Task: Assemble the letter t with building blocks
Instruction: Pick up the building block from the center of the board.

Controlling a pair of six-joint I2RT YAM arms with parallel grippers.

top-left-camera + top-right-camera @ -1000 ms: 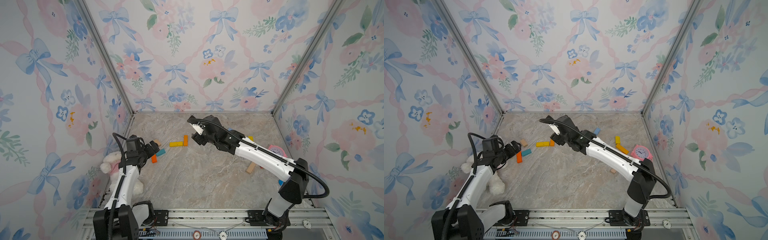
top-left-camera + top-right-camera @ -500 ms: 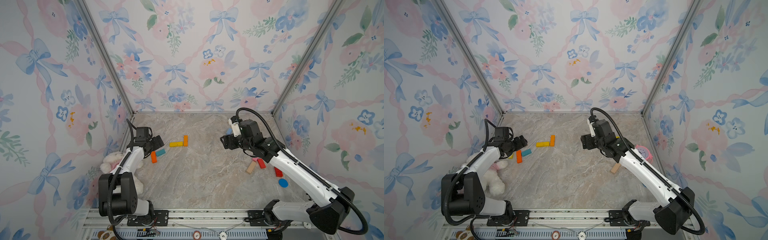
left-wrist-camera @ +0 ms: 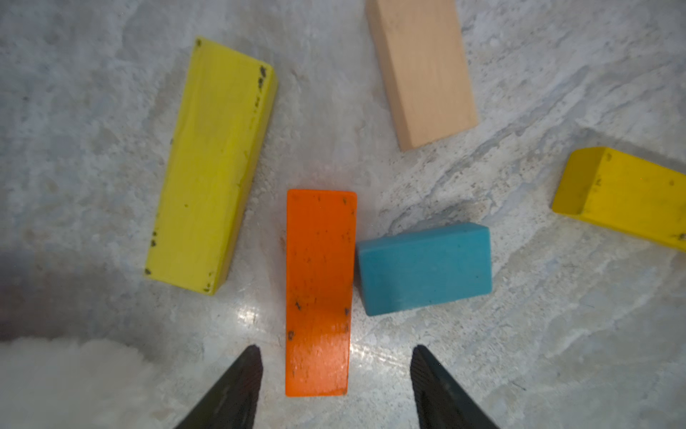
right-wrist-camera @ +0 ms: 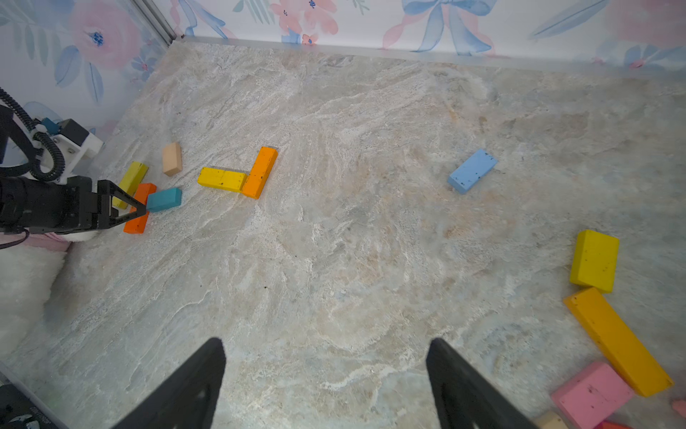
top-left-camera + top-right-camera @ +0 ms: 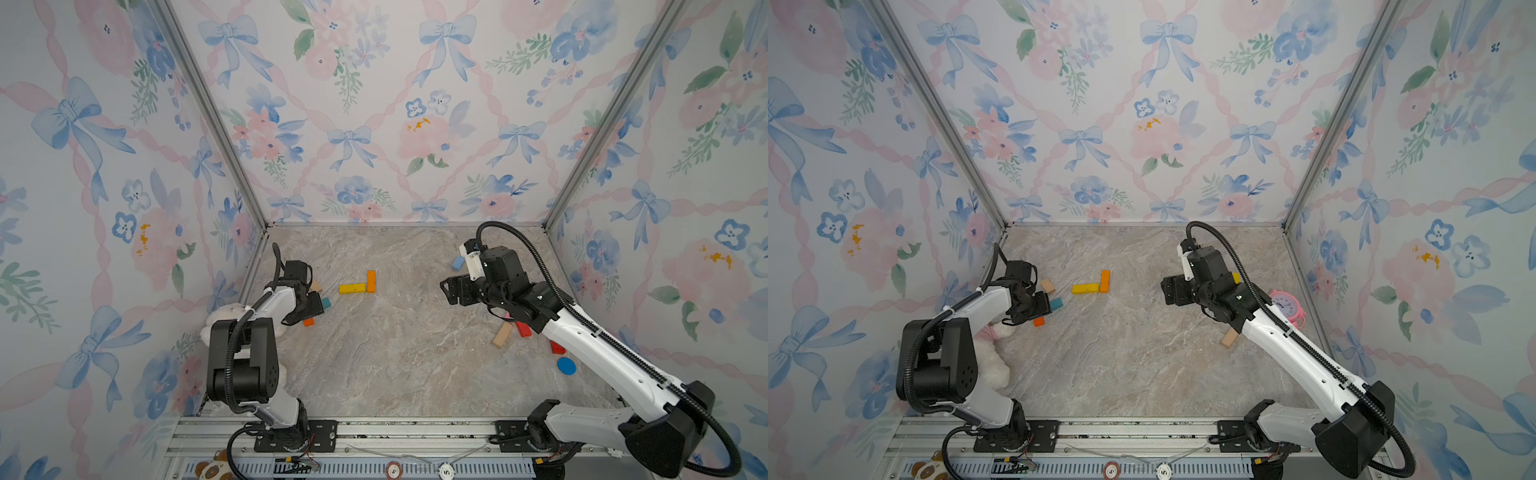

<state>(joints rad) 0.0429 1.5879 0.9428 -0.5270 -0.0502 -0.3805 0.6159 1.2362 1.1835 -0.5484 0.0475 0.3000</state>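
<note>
My left gripper (image 3: pixel 336 353) is open and straddles the near end of a red-orange block (image 3: pixel 319 289), with a gap on each side. A teal block (image 3: pixel 425 269) touches that block's side. A yellow block (image 3: pixel 211 167) and a bare wood block (image 3: pixel 423 70) lie just beyond. Mid-floor, a yellow block (image 5: pixel 352 288) butts against an orange block (image 5: pixel 371 281) at a right angle. My right gripper (image 4: pixel 326 345) hangs open above bare floor, right of that pair, with nothing between its fingers. In both top views the left gripper (image 5: pixel 309 313) hides most of the red-orange block (image 5: pixel 308 322).
A light blue block (image 5: pixel 458 262) lies at the back right. Yellow (image 4: pixel 595 260), amber (image 4: pixel 618 340) and pink (image 4: pixel 592 395) blocks sit under the right arm, with a bare wood block (image 5: pixel 503 334), red block (image 5: pixel 523 329), blue disc (image 5: pixel 566 366) and pink clock (image 5: pixel 1285 307). A white plush toy (image 5: pixel 224 316) lies by the left wall.
The right arm has drawn back from the yellow and orange pair to the right side. The left gripper has come down over the red-orange block and its jaws have narrowed.
</note>
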